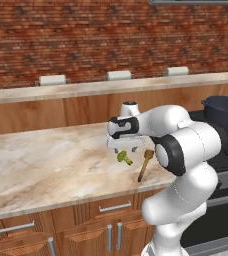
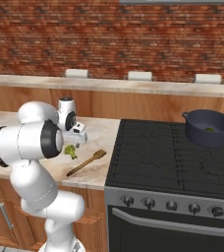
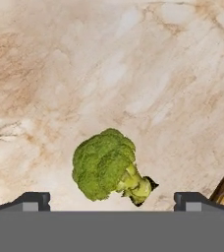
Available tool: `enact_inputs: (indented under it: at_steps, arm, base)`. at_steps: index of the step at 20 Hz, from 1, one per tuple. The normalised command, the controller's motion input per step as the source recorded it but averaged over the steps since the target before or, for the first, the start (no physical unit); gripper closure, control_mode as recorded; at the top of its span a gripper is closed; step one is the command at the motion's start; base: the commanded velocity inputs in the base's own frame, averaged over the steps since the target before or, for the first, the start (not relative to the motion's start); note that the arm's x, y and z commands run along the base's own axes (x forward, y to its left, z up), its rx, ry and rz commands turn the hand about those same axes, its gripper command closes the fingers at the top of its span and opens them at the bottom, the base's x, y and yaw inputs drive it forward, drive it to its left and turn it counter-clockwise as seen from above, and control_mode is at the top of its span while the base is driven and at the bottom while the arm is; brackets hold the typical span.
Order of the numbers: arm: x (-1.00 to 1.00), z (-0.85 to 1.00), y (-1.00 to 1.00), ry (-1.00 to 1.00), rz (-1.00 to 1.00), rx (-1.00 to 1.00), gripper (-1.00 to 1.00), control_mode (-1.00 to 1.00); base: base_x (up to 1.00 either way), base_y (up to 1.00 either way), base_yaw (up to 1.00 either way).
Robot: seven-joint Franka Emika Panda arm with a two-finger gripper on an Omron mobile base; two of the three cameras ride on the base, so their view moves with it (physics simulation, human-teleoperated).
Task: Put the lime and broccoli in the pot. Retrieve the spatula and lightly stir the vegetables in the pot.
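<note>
Marble counter (image 1: 46, 165) under a brick wall: the broccoli (image 3: 109, 167) lies on it with the spatula (image 1: 145, 163) just beside. Gripper (image 3: 112, 202) hangs right over the broccoli, fingers (image 3: 33, 201) spread wide, not touching it. Pot (image 2: 208, 128) sits on the stove (image 2: 173, 157), something small and green inside, probably the lime (image 2: 210, 130).

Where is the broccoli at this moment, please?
The broccoli lies on the marble counter directly under the open gripper, with the spatula just beside it, left of the stove.
</note>
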Motion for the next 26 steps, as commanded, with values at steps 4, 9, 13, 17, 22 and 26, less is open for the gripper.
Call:
enact_inputs:
  at_steps: [4,9,13,17,22,26]
  arm:
    - [0.05,-0.09,0.18,0.04,0.00,0.00,-1.00,-1.00]
    - [0.00,-0.12,0.11,0.00,0.00,0.00,-1.00,-1.00]
    - [-0.05,-0.16,-0.03,0.00,-0.04,0.00,-1.00,-1.00]
    - [-0.09,-0.11,-0.08,0.00,-0.04,0.00,-1.00,-1.00]
    - [0.02,-0.15,0.00,0.00,-0.01,0.00,-1.00,-1.00]
    - [0.01,-0.22,0.00,0.00,-0.01,0.00,-1.00,-1.00]
  base:
    - [0.00,0.00,0.00]
    - [0.00,0.00,0.00]
    - [0.00,0.00,0.00]
    - [0.00,0.00,0.00]
    - [0.00,0.00,0.00]
    - [0.00,0.00,0.00]
